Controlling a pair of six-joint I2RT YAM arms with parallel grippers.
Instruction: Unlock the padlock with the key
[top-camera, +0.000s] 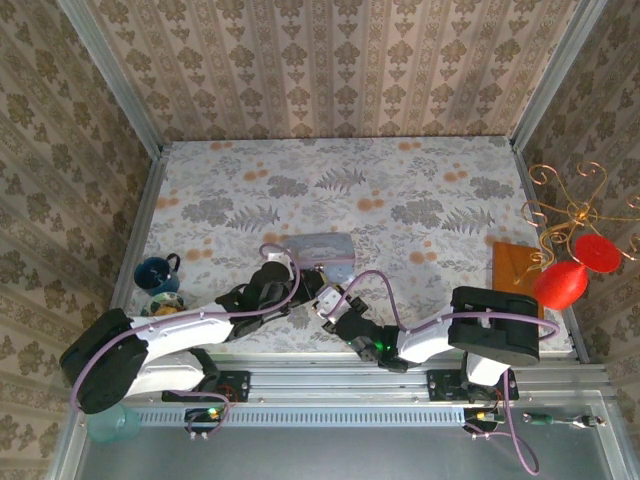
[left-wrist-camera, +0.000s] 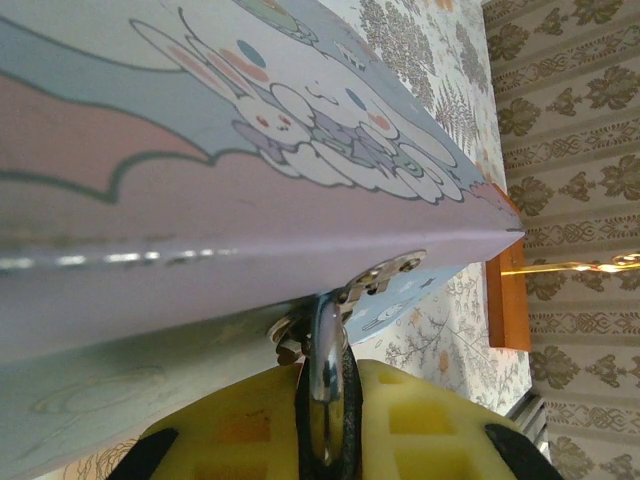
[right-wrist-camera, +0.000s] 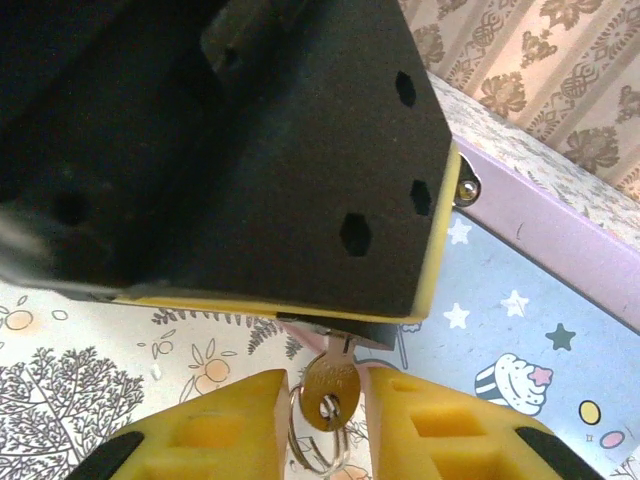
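Floral tabletop (right-wrist-camera: 80, 400) behind; key (right-wrist-camera: 330, 385) sits between right end effector's (right-wrist-camera: 326, 420) jaws.

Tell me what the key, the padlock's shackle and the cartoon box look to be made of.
Small yellowish-gold key: brass-coloured metal with a dull sheen and a punched hole in its head.
Padlock's curved silvery shackle: polished metal, likely chromed steel, judging by the mirror-like glare.
Pale blue cartoon-printed box: probably thin painted tin, given the folded edge and the silvery metal hasp.

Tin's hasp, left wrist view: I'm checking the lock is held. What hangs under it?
The padlock hangs there: its silvery shackle passes through the hasp and runs down between the left pincer's yellow fingers. Most of its dark body is covered by them.
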